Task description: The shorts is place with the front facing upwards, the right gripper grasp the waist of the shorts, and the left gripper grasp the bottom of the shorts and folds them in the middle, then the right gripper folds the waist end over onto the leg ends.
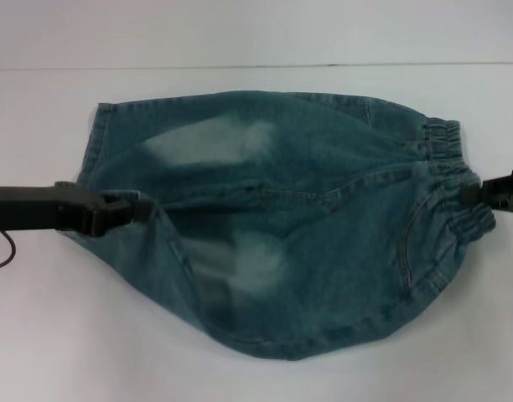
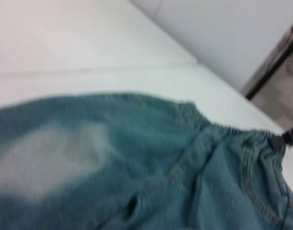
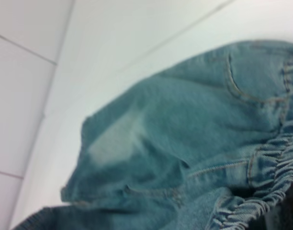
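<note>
Both grippers' fingers pinch the shorts (image 1: 290, 226): left gripper (image 1: 143, 209) hem, right gripper (image 1: 473, 194) waistband.

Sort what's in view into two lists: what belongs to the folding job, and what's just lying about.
Belongs to the job:
- the shorts
- the waist of the shorts
- the bottom of the shorts
- the left tool, at the leg end
- the right tool, at the waistband

Just there:
- the white table
- a dark cable by the left arm

White table (image 1: 55, 335), pale wall (image 1: 240, 29) behind it.
</note>
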{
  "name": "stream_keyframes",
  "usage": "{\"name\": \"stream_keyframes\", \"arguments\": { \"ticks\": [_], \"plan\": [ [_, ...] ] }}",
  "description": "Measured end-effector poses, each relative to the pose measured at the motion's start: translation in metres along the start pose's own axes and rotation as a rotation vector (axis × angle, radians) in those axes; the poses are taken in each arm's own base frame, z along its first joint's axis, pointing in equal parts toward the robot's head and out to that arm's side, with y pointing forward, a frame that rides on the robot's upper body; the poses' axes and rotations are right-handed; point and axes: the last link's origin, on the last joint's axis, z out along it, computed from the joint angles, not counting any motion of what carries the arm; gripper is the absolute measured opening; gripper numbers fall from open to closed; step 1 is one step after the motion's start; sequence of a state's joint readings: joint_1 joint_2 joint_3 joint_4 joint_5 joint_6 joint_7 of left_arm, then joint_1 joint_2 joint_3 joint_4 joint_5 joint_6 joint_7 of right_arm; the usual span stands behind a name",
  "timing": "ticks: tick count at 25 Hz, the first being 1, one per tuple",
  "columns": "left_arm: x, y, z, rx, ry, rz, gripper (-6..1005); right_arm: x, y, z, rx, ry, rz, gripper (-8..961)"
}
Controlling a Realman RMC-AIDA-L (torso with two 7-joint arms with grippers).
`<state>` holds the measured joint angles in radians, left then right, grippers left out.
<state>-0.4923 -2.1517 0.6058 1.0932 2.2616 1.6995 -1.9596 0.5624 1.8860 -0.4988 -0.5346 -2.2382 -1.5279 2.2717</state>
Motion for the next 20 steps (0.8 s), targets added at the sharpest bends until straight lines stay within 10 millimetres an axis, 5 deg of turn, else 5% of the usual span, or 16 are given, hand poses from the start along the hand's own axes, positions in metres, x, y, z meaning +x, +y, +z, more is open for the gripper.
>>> {"name": "stream_keyframes", "arguments": {
  "ticks": [8, 20],
  "plan": [
    [-0.008, -0.005, -0.001, 0.005, 0.135, -0.031, 51, 0.011, -0.005, -0.012, -0.085, -0.137, 0.034, 45],
    [0.011, -0.009, -0.007, 0.026, 0.271, 0.006, 51, 0.007, -0.004, -0.031, -0.170, -0.303, 0.041, 46]
  ]
}}
